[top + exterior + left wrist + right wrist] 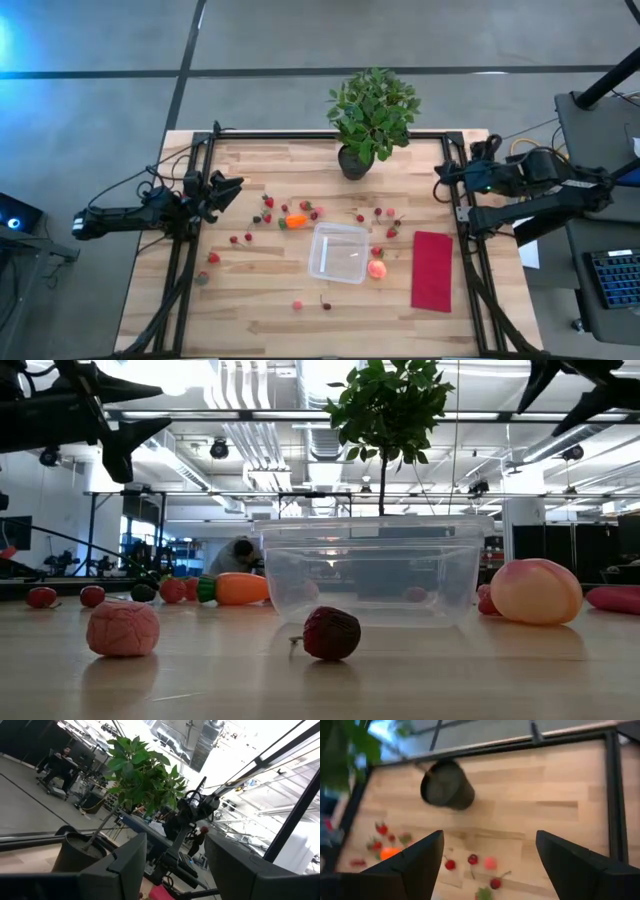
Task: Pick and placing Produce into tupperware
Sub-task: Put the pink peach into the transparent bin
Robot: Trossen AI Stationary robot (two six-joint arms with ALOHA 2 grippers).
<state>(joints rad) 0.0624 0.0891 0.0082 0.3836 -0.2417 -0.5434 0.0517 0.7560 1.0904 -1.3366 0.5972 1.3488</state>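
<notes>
Clear tupperware [375, 575] left of magenta cloth [432, 270] low.

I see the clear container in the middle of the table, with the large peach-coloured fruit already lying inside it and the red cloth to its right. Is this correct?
Not quite. The peach-coloured fruit is not inside the clear container; it lies on the table just outside the container's corner, between it and the red cloth. The high view shows this, and the container is empty there. The rest is correct.

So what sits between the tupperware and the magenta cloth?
In the high view, the round orange-pink fruit lies between the tupperware and the magenta cloth, right beside the container's edge. Small red fruit lies in that stretch too.
</notes>
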